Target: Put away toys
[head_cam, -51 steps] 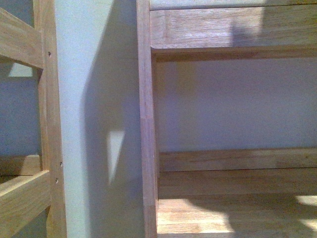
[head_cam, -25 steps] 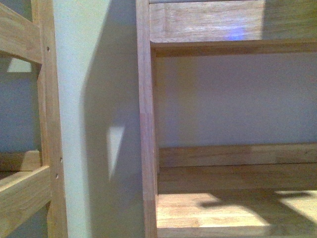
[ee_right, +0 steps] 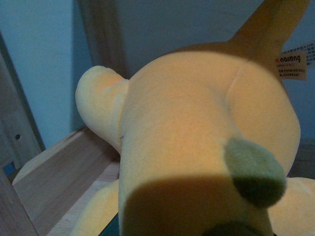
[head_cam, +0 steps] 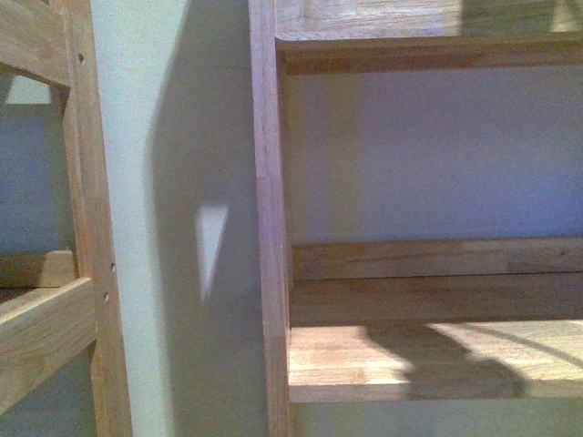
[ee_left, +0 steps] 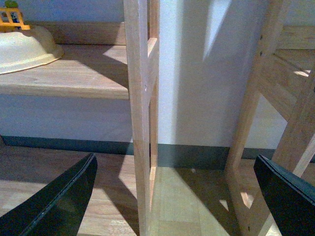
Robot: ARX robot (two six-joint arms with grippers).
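Observation:
The orange-yellow plush toy [ee_right: 197,147] fills the right wrist view, with a grey-green patch and a sewn label [ee_right: 291,66]. My right gripper is shut on the plush toy; its fingers are hidden beneath it. The toy hangs just above a wooden shelf board [ee_right: 59,182]. My left gripper [ee_left: 179,196] is open and empty, its black fingers [ee_left: 59,201] spread wide low over the wooden floor, facing a shelf upright [ee_left: 140,123]. Neither gripper nor the toy shows in the front view.
The front view shows a wooden shelf unit with an upright [head_cam: 269,228] and a sunlit shelf board [head_cam: 428,360], and another wooden frame [head_cam: 86,228] at left against the pale wall. In the left wrist view a cream bowl-like object [ee_left: 24,46] sits on a low shelf.
The front view has shifted downward: the shelf boards now sit higher in frame.

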